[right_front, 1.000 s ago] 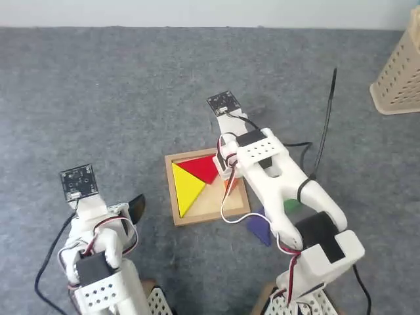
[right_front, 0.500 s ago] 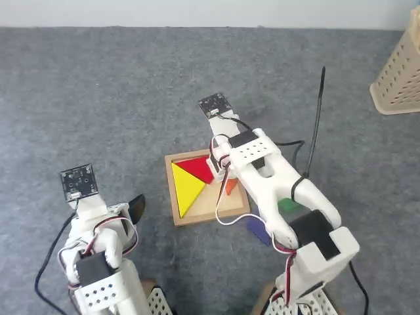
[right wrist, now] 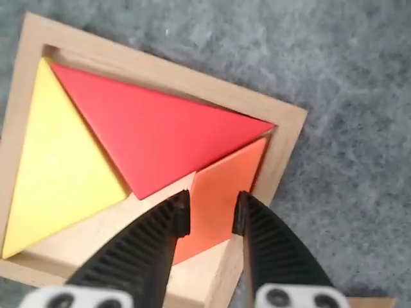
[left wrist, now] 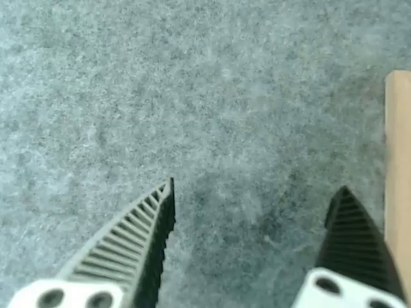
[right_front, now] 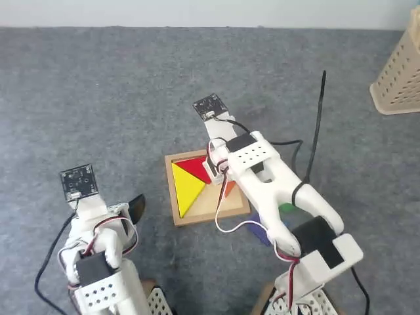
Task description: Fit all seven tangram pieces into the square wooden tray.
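The square wooden tray lies on the grey carpet. In it lie a yellow triangle, a red triangle and an orange piece against the tray's right wall. My right gripper hangs just over the orange piece, open only a little, holding nothing. A green piece and a dark blue piece lie on the carpet right of the tray, partly under the right arm. My left gripper is open over bare carpet left of the tray.
A beige perforated basket stands at the far right edge. A black cable runs up from the right arm. In the left wrist view, the tray's edge shows beside the left gripper. Open carpet lies at the back and left.
The right arm has swung a little left across the tray, covering more of the green piece. The left arm has not moved.
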Robot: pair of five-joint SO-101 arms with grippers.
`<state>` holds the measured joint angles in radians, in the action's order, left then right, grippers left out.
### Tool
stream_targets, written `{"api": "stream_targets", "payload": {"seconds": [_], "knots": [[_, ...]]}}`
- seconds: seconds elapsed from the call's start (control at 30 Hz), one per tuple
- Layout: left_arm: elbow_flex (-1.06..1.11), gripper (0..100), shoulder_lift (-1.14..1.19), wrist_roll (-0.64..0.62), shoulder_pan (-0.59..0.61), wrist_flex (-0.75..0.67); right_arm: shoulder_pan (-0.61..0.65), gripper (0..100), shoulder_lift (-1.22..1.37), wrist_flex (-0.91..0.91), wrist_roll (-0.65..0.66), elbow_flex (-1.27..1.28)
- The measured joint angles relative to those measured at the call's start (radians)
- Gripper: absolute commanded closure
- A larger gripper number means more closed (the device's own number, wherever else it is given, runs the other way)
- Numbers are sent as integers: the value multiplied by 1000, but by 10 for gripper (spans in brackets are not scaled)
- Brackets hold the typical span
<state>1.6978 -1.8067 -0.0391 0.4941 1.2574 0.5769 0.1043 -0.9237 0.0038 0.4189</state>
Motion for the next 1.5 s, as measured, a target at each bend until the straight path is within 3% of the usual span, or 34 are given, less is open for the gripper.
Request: {"api": "stream_targets", "payload": {"seconds": [0.6, 0.77, 1.0, 1.17, 1.3, 1.5], "knots": [[0, 646, 0, 0, 0, 0, -51, 883, 133, 17, 0, -106], [0, 646, 0, 0, 0, 0, -74, 884, 49, -31, 2, -103], [0, 646, 0, 0, 0, 0, -215, 882, -215, -239, 2, -103], [0, 646, 0, 0, 0, 0, -301, 881, -308, -374, 92, -49], [0, 646, 0, 0, 0, 0, -308, 879, -313, -377, 157, 89], [0, 646, 0, 0, 0, 0, -313, 749, -313, -344, 328, 209]]}}
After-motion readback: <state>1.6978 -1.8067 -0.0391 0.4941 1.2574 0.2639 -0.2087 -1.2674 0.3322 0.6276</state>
